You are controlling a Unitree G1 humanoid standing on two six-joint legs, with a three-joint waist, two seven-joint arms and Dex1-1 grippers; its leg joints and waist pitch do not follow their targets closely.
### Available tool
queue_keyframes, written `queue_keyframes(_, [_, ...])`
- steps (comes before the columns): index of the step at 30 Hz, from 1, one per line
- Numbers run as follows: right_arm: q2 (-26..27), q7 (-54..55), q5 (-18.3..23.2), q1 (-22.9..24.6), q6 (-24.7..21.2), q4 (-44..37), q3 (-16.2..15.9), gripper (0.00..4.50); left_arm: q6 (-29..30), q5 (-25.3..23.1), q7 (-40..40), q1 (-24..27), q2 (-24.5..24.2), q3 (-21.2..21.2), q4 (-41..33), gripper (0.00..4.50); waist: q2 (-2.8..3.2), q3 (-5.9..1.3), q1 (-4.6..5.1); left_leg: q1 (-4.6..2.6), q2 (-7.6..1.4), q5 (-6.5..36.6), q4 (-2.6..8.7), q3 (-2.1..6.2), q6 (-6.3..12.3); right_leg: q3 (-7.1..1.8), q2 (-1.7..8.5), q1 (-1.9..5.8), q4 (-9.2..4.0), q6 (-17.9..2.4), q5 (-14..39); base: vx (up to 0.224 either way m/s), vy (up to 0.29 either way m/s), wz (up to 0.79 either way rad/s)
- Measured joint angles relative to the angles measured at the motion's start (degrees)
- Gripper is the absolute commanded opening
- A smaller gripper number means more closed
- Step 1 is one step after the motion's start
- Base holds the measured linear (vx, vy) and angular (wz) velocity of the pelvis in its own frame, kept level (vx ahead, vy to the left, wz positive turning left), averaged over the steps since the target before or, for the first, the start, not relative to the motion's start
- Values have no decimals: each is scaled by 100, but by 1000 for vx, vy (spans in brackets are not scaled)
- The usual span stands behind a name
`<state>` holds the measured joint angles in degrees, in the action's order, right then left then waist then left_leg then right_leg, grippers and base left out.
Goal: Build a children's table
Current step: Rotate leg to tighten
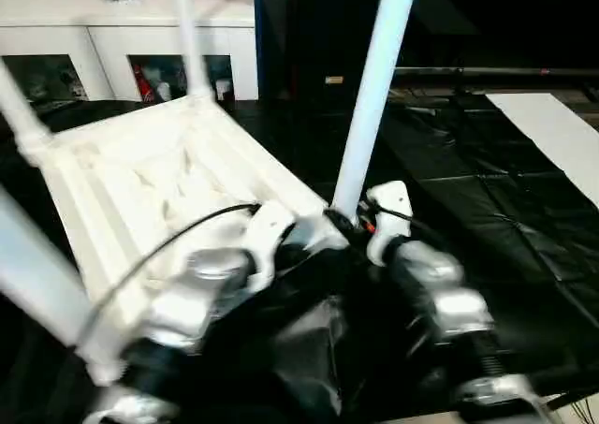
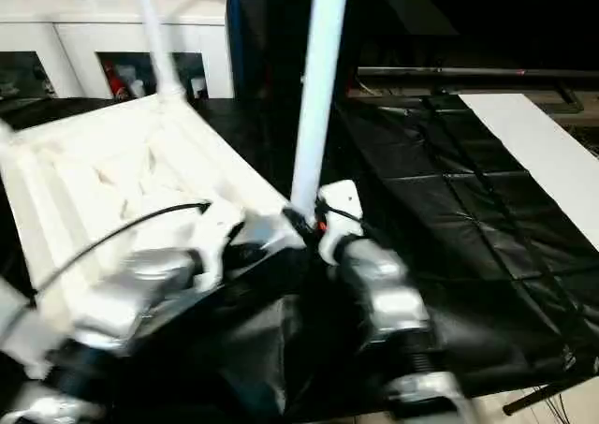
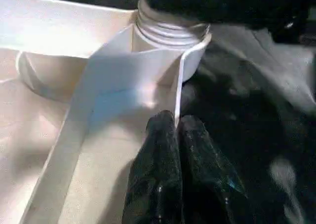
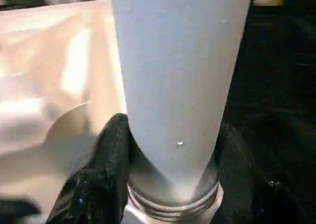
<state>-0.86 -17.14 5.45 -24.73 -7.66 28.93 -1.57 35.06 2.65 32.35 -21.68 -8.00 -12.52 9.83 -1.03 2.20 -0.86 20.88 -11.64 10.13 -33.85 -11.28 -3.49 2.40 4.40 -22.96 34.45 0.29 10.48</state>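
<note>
1. The children's table [image 1: 159, 190] is lying upside down on black sheeting [image 1: 487, 199], ribbed underside facing up; legs are standing up from its corner sockets.
2. The right gripper [image 4: 170, 150] is clasping the base of the near-right leg [image 1: 372, 87], one black finger pressing on each side just above the threaded collar; the leg is sitting upright in its socket.
3. The left gripper [image 3: 177, 130] is gripping the tabletop's thin rim between its fingers beside that same socket.
4. A white cabinet [image 1: 122, 31] is standing behind the table.
</note>
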Motion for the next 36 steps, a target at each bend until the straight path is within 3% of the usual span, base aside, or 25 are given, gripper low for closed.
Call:
queue_keyframes(6, [105,11,-263,103,-15,-217,-138,214,32,-11,-44,144,-13,-22,-239,0,-29,-14,67,26,10,1,-1,5,3,-7,3,1,-52,1,0,0,0,0])
queue_keyframes(7, [85,-59,-249,127,-15,-249,-134,261,37,-10,-11,162,-35,-34,-273,0,-41,-20,66,28,10,1,-1,4,3,-10,3,0,-51,1,0,0,0,0])
queue_keyframes(8, [31,-189,-173,160,-16,-300,-130,273,39,-8,41,171,-75,-66,-307,0,-49,-25,63,27,10,1,0,4,3,-11,3,0,-47,1,0,0,0,0])
queue_keyframes(13, [-329,-789,-34,168,-135,-411,-263,317,-48,17,272,205,-331,-109,-404,0,-54,-23,54,30,5,1,26,4,1,1,0,-14,-29,10,-7,0,0,0])
queue_keyframes(16, [-657,-1348,2,137,-290,-478,-369,319,-107,71,607,211,-594,-118,-450,0,-47,-18,54,30,-6,0,35,8,-1,14,-8,-20,-21,11,-9,0,0,0])
queue_keyframes(19, [-1323,-2410,130,112,-367,-573,-502,319,-229,235,1079,268,-885,-135,-495,0,-43,-15,32,34,-6,0,32,8,-1,13,-8,-18,-23,7,-11,0,0,0])
queue_keyframes(22, [-1511,-2965,200,112,-417,-583,-528,319,-276,286,1330,278,-1012,-138,-502,0,-42,-15,16,39,-5,0,29,6,0,11,-7,-18,-24,-22,-29,0,0,0])
queue_keyframes(26, [-1874,-3653,305,110,-350,-610,-690,319,-285,506,1944,268,-1392,-204,-522,0,-35,-11,-82,37,-5,1,34,4,-1,12,-7,-19,-26,-25,-30,0,0,0])
queue_keyframes(31, [-1890,-4142,369,41,-324,-605,-887,319,-309,666,2570,270,-1756,-315,-596,0,-7,7,-156,39,-6,0,29,-2,-1,7,-4,-15,-25,-26,-30,0,0,0])
queue_keyframes(36, [-1885,-4330,322,3,-266,-546,-1021,319,-308,668,2745,273,-1797,-347,-618,0,1,12,-205,45,-3,0,21,-12,0,-9,-1,-11,-27,-26,-31,0,0,0])
